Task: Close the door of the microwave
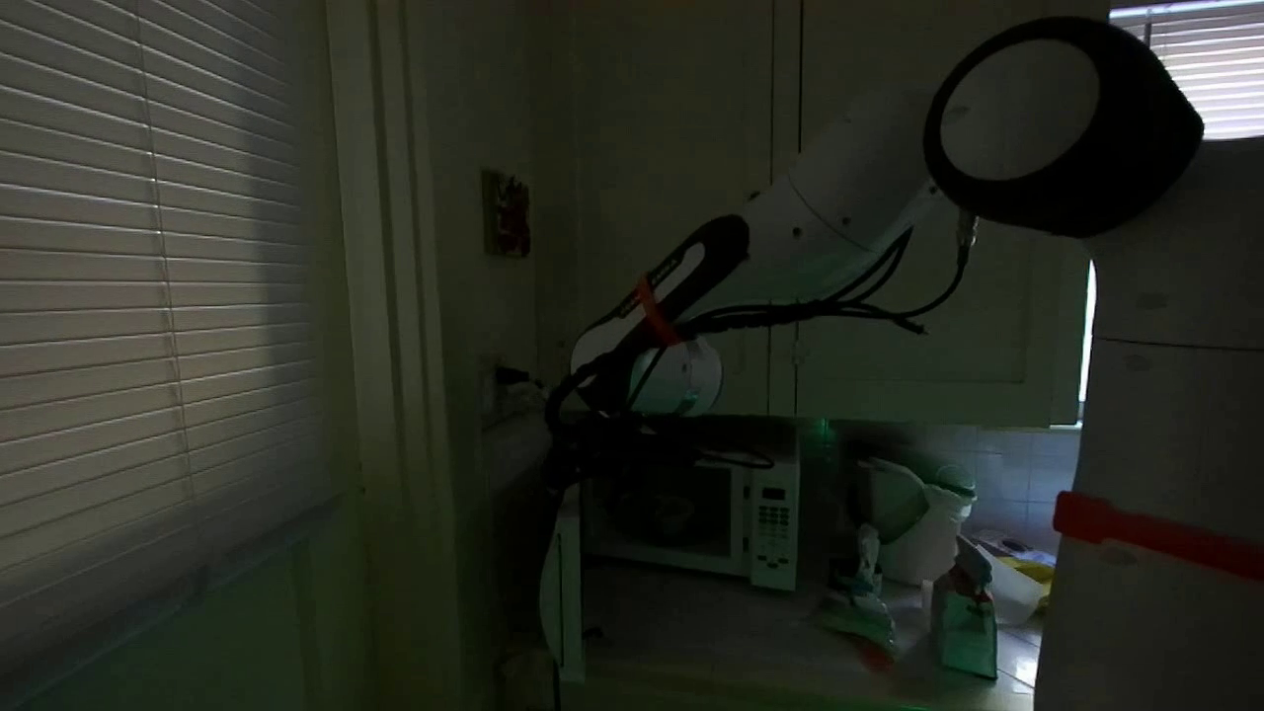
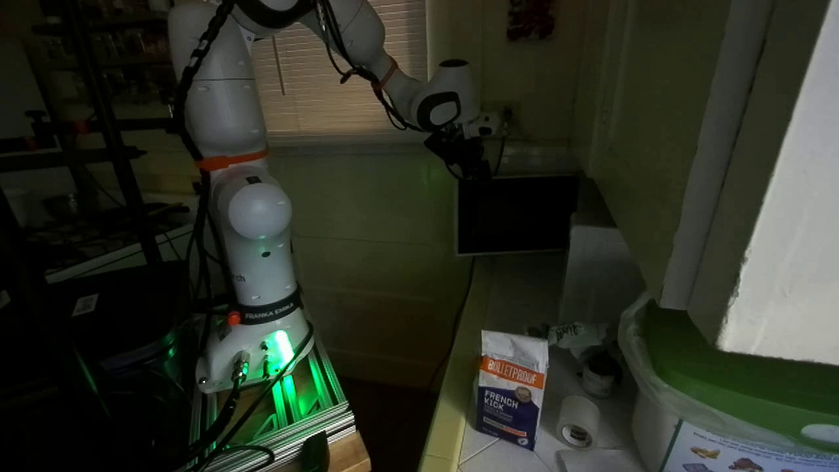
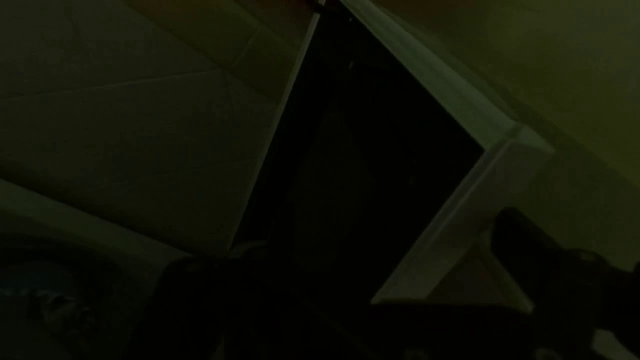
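In both exterior views the door (image 2: 518,216) stands wide open, swung out from the front of the microwave (image 1: 775,528) on the counter (image 2: 511,295). The gripper (image 3: 375,232) is at the door's upper outer corner, its fingers (image 3: 525,240) spread wide — whether they touch it I cannot tell. A bag (image 2: 511,390) stands upright beside a white roll (image 2: 578,419).

"BULLETPROOF FRENCH KICK" on bag (image 2: 510,390), "FRANKA EMIKA" on black band (image 2: 267,310)

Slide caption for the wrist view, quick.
The microwave door stands open in dim light, fingers spread low in frame.
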Tool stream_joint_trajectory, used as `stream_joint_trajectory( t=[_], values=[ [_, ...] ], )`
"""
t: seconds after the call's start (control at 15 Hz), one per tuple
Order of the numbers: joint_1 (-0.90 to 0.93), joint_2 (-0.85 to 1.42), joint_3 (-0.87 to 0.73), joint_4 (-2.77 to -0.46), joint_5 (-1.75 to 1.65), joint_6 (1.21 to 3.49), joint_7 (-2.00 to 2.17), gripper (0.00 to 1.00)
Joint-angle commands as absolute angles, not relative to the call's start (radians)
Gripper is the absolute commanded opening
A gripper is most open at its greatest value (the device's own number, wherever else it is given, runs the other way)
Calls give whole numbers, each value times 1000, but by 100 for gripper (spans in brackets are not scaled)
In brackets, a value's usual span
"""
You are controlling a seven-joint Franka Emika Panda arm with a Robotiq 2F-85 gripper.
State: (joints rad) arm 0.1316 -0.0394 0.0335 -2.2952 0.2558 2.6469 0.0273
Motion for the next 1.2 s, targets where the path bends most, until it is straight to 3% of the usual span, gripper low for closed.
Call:
stream_joint_trajectory(
  t=[0.0, 1.13],
  values=[
    [94, -46, 48, -2311, 104, 2647, 179, 100],
    [-44, -197, 14, -2432, -218, 2565, 341, 100]
  ],
)
